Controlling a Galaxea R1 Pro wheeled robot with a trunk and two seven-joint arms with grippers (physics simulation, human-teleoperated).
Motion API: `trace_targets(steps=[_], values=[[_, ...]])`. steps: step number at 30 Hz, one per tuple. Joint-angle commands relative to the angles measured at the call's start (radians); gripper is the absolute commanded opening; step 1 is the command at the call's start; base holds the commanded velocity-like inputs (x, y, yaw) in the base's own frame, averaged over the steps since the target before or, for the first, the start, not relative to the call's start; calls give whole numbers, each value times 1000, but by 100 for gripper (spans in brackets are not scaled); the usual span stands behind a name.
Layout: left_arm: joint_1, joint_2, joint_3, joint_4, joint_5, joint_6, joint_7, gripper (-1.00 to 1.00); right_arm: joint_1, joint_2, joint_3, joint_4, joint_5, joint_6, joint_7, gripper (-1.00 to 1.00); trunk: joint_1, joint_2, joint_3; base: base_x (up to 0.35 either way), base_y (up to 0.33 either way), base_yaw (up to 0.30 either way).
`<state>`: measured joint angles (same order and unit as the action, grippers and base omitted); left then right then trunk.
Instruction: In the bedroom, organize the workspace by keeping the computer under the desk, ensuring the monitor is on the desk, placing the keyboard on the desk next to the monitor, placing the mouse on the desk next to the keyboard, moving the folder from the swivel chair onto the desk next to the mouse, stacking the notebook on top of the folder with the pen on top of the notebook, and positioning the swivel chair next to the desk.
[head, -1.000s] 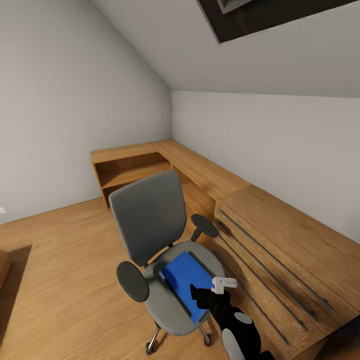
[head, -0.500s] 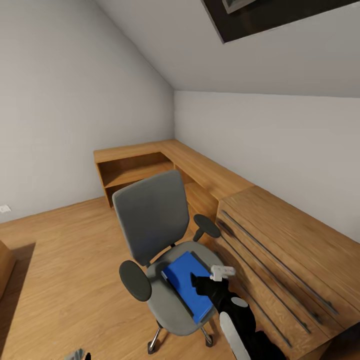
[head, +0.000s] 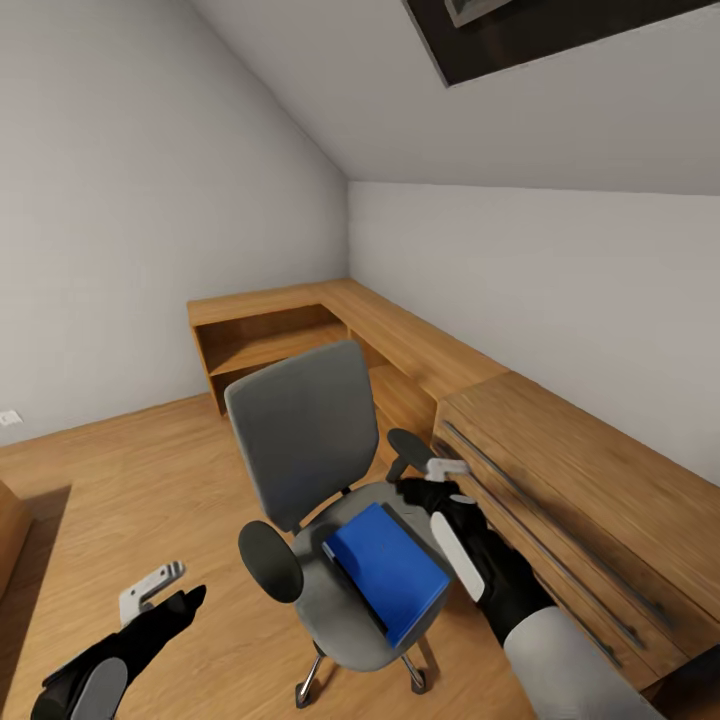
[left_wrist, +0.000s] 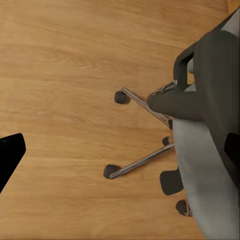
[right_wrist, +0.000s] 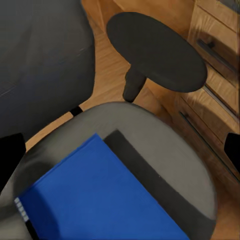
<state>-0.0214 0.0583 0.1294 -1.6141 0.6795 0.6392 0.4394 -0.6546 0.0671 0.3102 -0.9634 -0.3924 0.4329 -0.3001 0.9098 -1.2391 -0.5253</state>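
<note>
Grippers first, nearest the camera: the left gripper (head: 165, 590) hangs low over the wood floor (head: 120, 480) on the near-armrest side of the swivel chair (head: 320, 480), holding nothing, though whether its fingers are spread or closed I cannot tell. From its wrist camera we're looking down on the chair's metal star base (left_wrist: 145, 135) and casters.

Now the right gripper (head: 440, 480), and this is the one to watch: it hovers above the far edge of the chair's seat, close to the far armrest (head: 410, 447), jaws apart and empty, with the seat showing between the finger edges in its wrist view. The folder (head: 388, 570) lies flat on the seat, bright blue, just below and in front of that gripper, not touched. There's a dark strip (right_wrist: 150, 175) peeking out from under the folder's edge; what it is I can't say.

Beyond the chair stands a light wooden chest (head: 570, 500) with bar handles, and farther back a low wooden shelf unit (head: 290, 330) in the corner.

Folder pickup looks like the step in hand. Next move, by my reading: bring the right gripper down to the folder's edge and close on it without nudging the chair.
</note>
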Motion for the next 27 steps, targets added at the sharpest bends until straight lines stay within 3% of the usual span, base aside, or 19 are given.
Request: trace_targets(steps=[1, 9, 10, 13, 27], values=[[-3, 0, 4, -2, 16, 5, 8, 100, -3, -1, 1, 5, -12, -10, -10, 100, 0, -1, -1, 0, 0, 0], [-7, 0, 31, -5, 24, 5, 8, 100, -4, -5, -6, 20, -14, -29, -14, 100, 0, -1, -1, 0, 0, 0], [-7, -1, 50, -5, 24, -1, 10, 100, -3, -5, -6, 24, -14, -30, -14, 100, 4, -8, -4, 0, 0, 0], [-7, -2, 62, -5, 24, -8, 12, 100, -1, -5, -6, 27, -14, -30, -12, 100, 15, -29, -14, 0, 0, 0], [-8, -1, 73, -6, 25, -16, 10, 100, 4, -6, -8, 42, -28, -28, -13, 100, 69, -127, -57, 0, 0, 0]])
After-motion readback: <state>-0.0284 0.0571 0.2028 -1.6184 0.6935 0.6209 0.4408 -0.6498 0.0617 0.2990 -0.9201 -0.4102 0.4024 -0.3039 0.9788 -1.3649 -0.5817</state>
